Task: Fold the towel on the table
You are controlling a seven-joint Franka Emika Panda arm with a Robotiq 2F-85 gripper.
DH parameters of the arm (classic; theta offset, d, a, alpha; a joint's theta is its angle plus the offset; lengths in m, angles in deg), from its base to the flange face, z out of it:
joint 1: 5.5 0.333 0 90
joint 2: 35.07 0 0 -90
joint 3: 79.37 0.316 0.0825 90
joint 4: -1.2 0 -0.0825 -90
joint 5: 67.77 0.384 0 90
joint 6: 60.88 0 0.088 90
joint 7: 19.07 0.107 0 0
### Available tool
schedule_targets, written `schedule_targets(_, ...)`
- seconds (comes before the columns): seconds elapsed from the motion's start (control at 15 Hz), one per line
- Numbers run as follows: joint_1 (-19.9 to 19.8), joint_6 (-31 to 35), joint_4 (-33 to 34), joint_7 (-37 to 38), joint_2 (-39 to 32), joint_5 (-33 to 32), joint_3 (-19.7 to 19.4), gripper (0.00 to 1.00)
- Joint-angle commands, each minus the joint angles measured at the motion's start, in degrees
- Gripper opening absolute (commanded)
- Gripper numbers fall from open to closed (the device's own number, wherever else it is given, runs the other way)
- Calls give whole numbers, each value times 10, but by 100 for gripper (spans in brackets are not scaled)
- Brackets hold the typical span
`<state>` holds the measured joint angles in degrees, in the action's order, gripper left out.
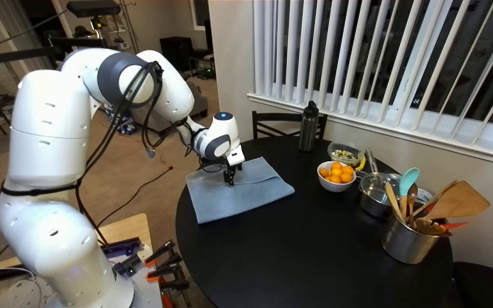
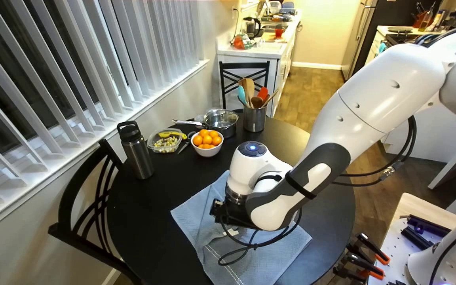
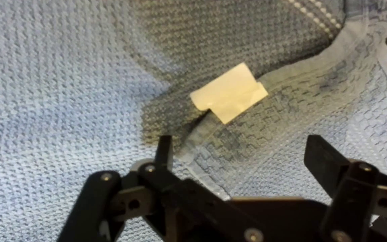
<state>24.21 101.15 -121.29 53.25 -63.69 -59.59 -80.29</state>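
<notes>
Wrist view: the gripper [image 3: 239, 144] stands wide and empty over the turned hem [image 3: 297, 71] of the towel [image 3: 72, 101], near its white tag [image 3: 228, 94]; best to pinch the top layer alone, drawing it low and flat. In an exterior view, the towel lies near the rim of the table [image 1: 280, 256], its long axis pointing between bottle [image 1: 309, 128] and bowl [image 1: 332, 186]. In an exterior view, the arm [image 2: 354, 114] mostly hides the gripper; contact with cloth cannot be judged
</notes>
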Motion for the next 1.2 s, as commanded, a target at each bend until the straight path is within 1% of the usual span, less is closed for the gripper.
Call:
schedule_targets(0.0,-3,21,-8,28,-10,-14,-5,100)
schedule_targets(0.47,2,49,-7,19,-21,-11,-7,100)
schedule_targets(0.93,26,98,-13,16,-15,-6,-14,100)
schedule_targets(1.0,28,103,-13,16,-15,-5,-15,78)
schedule_targets(1.13,32,108,-13,16,-16,-3,-19,68)
